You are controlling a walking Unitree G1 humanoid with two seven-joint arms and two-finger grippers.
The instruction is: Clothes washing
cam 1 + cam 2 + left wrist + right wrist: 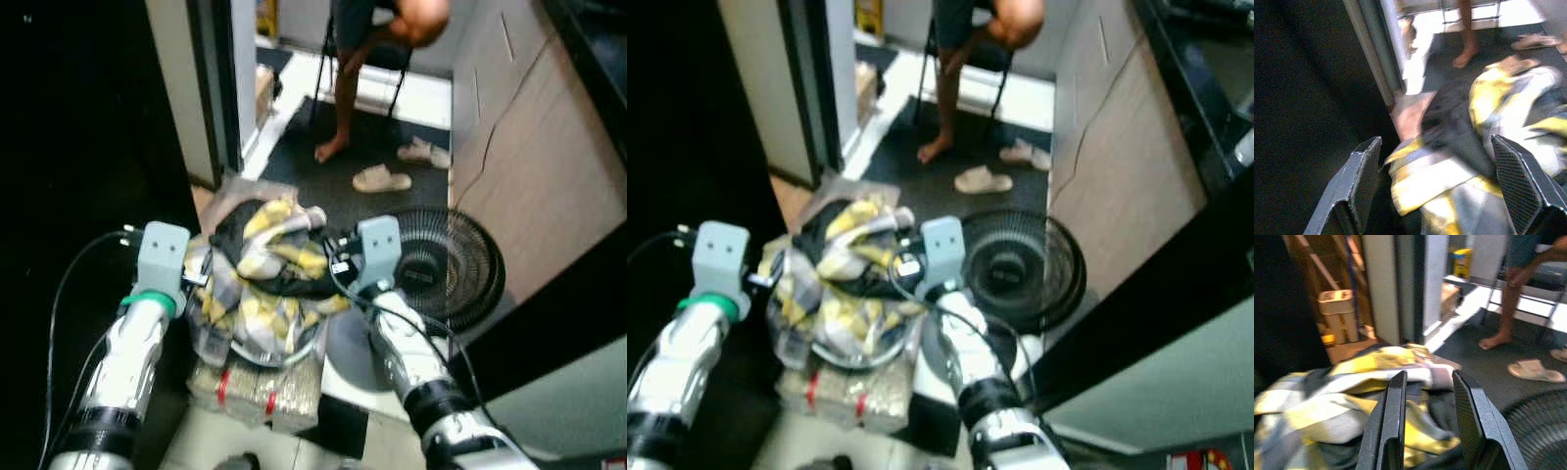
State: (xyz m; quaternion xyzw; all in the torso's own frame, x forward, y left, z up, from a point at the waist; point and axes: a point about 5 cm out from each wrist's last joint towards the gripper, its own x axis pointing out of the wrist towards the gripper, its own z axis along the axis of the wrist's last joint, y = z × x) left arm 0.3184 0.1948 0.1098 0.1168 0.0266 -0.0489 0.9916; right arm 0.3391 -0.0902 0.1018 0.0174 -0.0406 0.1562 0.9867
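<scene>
Yellow-grey-black clothes bundle (263, 279) heaped in round basin (294, 352) between my arms; heap's long axis runs near-to-far from robot, I judge; left gripper (1442, 183) at bundle's left edge, fingers spread wide, cloth lying between them, grip not confirmed; left wrist view shows dark door frame (1369, 54) beside cloth; right gripper (1430, 423) over bundle's right side, fingers narrowly apart above fabric, pinching nothing I can see; floor fan (441, 269) just right; beyond, sandals (382, 178) and person's bare leg (338, 108) on dark mat.
</scene>
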